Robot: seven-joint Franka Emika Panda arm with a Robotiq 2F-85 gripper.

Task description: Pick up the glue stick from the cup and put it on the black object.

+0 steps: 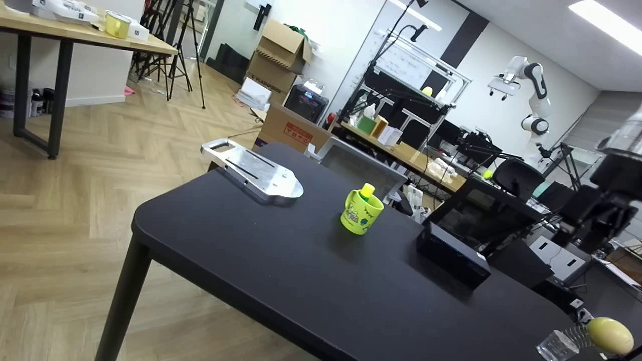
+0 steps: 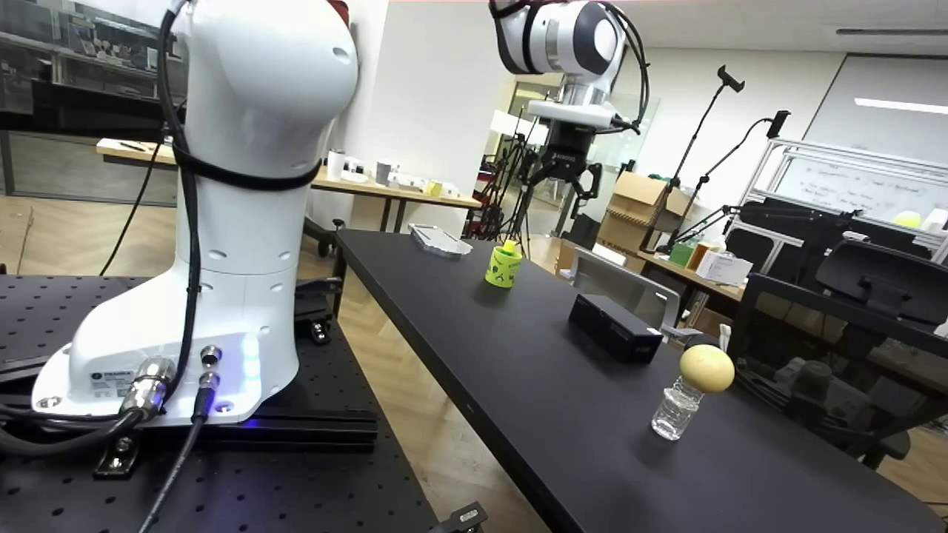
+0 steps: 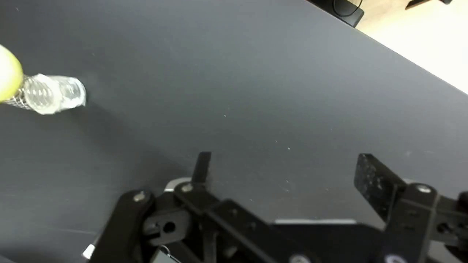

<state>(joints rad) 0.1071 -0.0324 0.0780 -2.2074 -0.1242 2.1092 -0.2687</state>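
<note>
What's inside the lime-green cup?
The glue stick: its yellow top and some green below it show. Its lower end, and anything else deep in the cup, are hidden by the cup's wall.

Glue stick [image 1: 366,192] partly hidden inside the cup [image 1: 359,216], yellow ball [image 3: 8,75] cropped by the wrist view's left edge

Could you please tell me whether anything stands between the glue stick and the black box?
Yes, the cup surrounds the lower part of the glue stick. Between cup and black box, nothing visible stands in either exterior view.
</note>
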